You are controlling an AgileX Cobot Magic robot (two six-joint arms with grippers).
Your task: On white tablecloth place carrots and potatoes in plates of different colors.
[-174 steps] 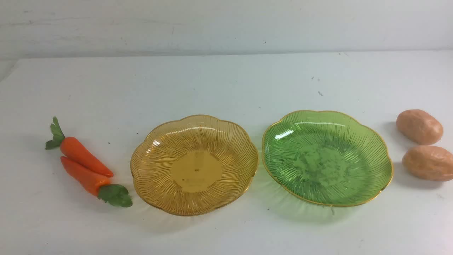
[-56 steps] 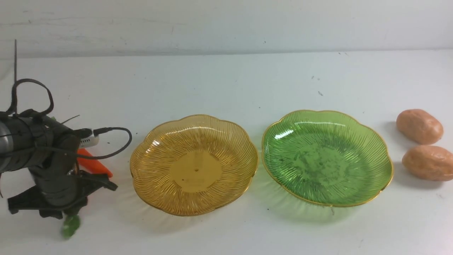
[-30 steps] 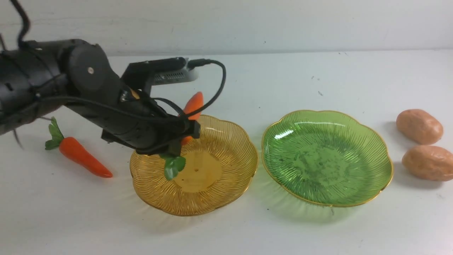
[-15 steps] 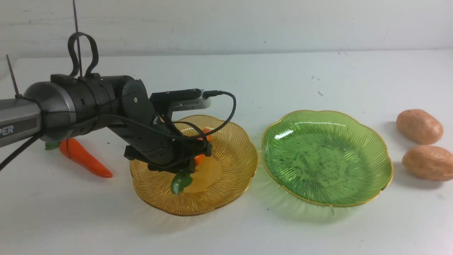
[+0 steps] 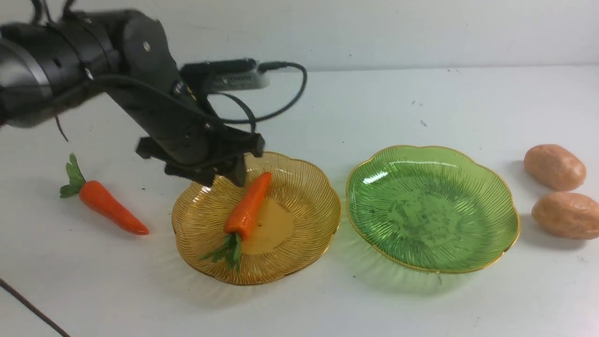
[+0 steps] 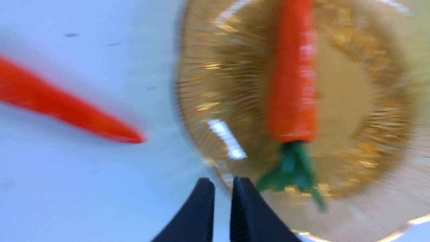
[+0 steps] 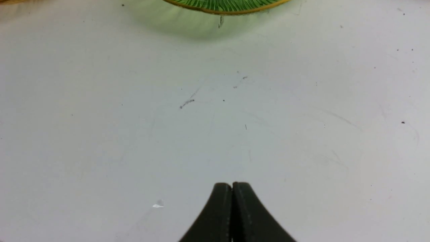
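One carrot [image 5: 245,210] lies in the amber-yellow plate [image 5: 304,206], leafy top toward the front; the left wrist view shows it [image 6: 292,84] on that plate [image 6: 208,84] too. The other carrot [image 5: 110,208] lies on the white tablecloth [image 5: 327,107] left of the plate, also blurred in the left wrist view [image 6: 67,107]. My left gripper [image 5: 236,173] hovers over the plate's back-left rim, its jaws almost together and empty [image 6: 221,183]. The green plate [image 5: 433,208] is empty. Two potatoes [image 5: 554,167] [image 5: 566,215] lie right of it. My right gripper [image 7: 231,185] is shut and empty over bare cloth near the green plate's rim [image 7: 225,8].
A black cable [image 5: 28,306] crosses the front left corner. A wall [image 5: 374,32] runs behind the table. The left wrist camera and its cable [image 5: 252,79] stick out above the amber plate.
The left gripper let go of the carrot, which now lies in the amber plate, and the arm has risen and pulled back to the left. The other things have not moved.
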